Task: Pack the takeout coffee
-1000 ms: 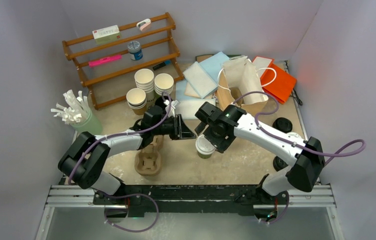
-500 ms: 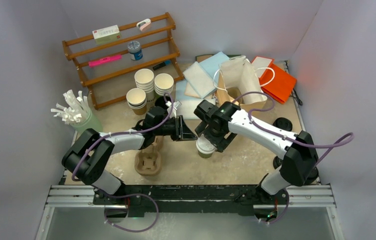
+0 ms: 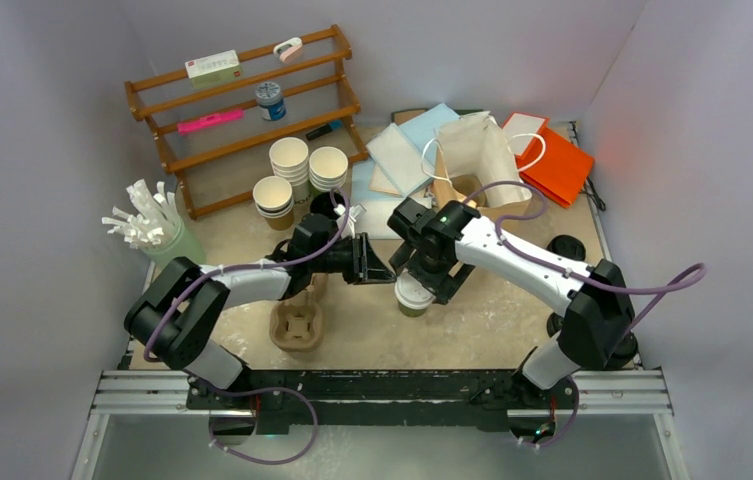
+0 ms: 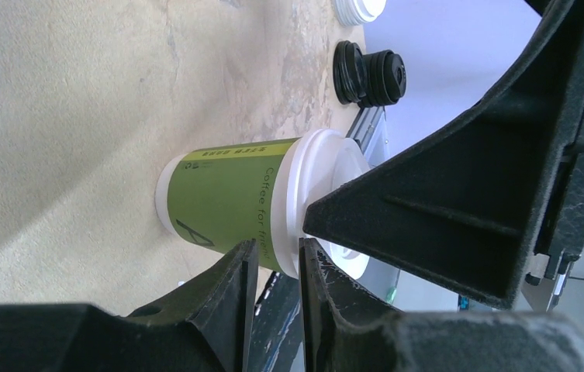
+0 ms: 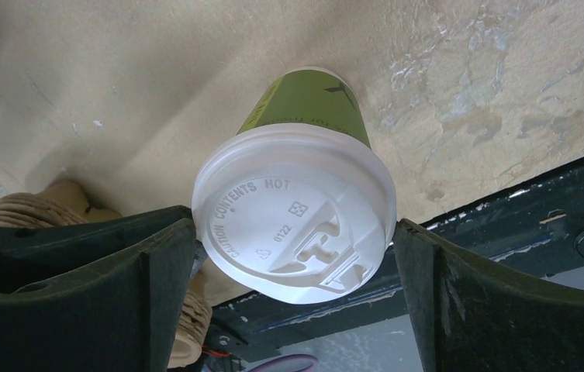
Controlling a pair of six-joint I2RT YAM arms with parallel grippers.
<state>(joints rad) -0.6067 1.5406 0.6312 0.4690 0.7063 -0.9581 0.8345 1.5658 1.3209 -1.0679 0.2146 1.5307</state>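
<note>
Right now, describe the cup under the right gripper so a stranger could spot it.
On the tan table, just right of the brown pulp cup tray, one cup stands between the open fingers of the right gripper. Unlike the lidless stacked cups near the rack, it is green with a white lid.

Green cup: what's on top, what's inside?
A white plastic lid embossed CAUTION CONTENTS HOT sits on the green cup, between the open fingers of the right gripper. The lid covers the inside, so any contents can't be seen.
</note>
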